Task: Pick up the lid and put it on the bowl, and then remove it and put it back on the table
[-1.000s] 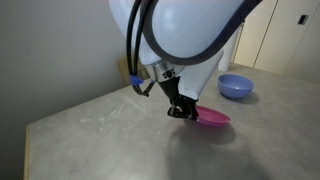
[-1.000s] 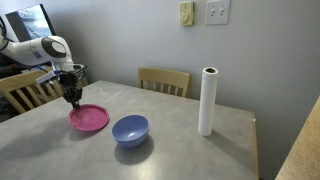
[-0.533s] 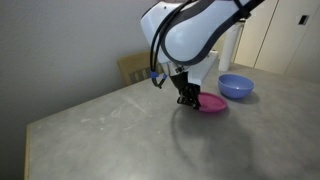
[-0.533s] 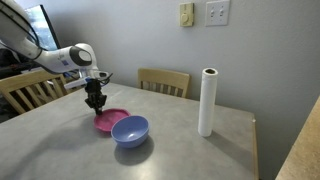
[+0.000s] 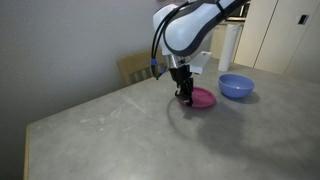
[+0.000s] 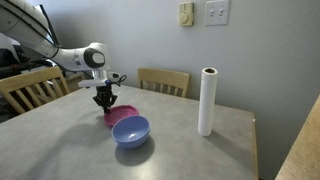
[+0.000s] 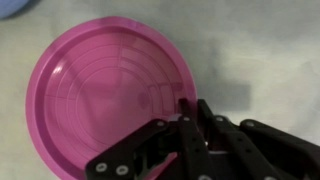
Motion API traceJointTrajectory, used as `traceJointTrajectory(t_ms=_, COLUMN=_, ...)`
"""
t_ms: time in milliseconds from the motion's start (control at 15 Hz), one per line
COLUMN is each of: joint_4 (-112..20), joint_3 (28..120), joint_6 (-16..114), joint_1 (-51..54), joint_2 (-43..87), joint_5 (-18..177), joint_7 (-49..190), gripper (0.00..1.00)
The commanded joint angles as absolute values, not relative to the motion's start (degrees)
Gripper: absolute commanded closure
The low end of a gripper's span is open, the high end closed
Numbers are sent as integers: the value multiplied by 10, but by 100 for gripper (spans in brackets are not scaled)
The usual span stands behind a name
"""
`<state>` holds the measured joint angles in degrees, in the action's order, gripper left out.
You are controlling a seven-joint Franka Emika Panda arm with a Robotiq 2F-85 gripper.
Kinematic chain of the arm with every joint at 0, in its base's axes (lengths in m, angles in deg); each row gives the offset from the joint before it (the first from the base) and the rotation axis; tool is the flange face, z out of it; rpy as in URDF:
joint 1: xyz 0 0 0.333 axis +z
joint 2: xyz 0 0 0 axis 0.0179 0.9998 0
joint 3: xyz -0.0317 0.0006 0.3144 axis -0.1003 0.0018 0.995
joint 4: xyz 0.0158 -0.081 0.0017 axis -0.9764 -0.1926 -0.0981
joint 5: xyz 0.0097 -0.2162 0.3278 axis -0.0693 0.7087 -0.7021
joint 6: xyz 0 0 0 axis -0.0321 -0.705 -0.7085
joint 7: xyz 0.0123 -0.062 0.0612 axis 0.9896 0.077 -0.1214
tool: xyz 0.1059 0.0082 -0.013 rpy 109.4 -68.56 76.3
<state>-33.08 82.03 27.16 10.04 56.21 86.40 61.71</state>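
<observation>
The magenta-pink lid (image 5: 203,98) (image 6: 119,114) is held by its rim just above the grey table (image 5: 110,140) (image 6: 60,140). My gripper (image 5: 186,96) (image 6: 105,104) is shut on the lid's edge. In the wrist view the lid (image 7: 105,90) fills the left side, and the black fingers (image 7: 186,112) pinch its right rim. The periwinkle-blue bowl (image 5: 236,86) (image 6: 130,130) stands upright and empty on the table right beside the lid. In an exterior view the bowl hides part of the lid. A blue sliver of the bowl (image 7: 10,5) shows in the corner of the wrist view.
A white paper towel roll (image 6: 208,100) stands upright beyond the bowl. Wooden chairs (image 6: 163,80) (image 6: 28,88) (image 5: 135,68) stand at the table's far edges. The table's straight edge (image 5: 28,135) runs near a wall.
My gripper has carried the lid across the table toward the bowl. The lid now sits right beside the bowl. The bowl has not moved.
</observation>
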Motion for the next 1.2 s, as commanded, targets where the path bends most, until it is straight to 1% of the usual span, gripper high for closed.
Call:
traceJointTrajectory(t_ms=0, joint_4=-297, joint_3=850, joint_6=268, joint_1=93, joint_2=586, joint_5=836, joint_7=558, gripper=97)
traceJointTrajectory(t_ms=267, joint_4=-294, joint_3=859, joint_6=271, joint_1=87, joint_2=590, joint_5=812, joint_7=543, gripper=97)
traceJointTrajectory(t_ms=333, joint_4=-296, joint_3=860, joint_6=273, joint_1=86, joint_2=589, joint_5=805, joint_7=543, gripper=94)
traceJointTrajectory(t_ms=400, joint_4=-299, joint_3=861, joint_6=275, joint_1=86, joint_2=587, joint_5=801, joint_7=540, gripper=64)
traceJointTrajectory(t_ms=467, joint_4=-304, joint_3=862, joint_6=278, joint_1=87, joint_2=584, joint_5=798, joint_7=539, gripper=64)
traceJointTrajectory(t_ms=533, joint_4=-308, joint_3=864, joint_6=279, joint_1=87, joint_2=580, joint_5=795, joint_7=536, gripper=59)
traceJointTrajectory(t_ms=1000, joint_4=-349, joint_3=867, joint_6=279, joint_1=101, joint_2=527, joint_5=807, joint_7=537, gripper=9)
traceJointTrajectory(t_ms=1067, joint_4=-355, joint_3=865, joint_6=279, joint_1=103, joint_2=517, joint_5=811, joint_7=537, gripper=3)
traceJointTrajectory(t_ms=1133, joint_4=-354, joint_3=862, joint_6=275, joint_1=98, joint_2=511, joint_5=813, joint_7=531, gripper=0)
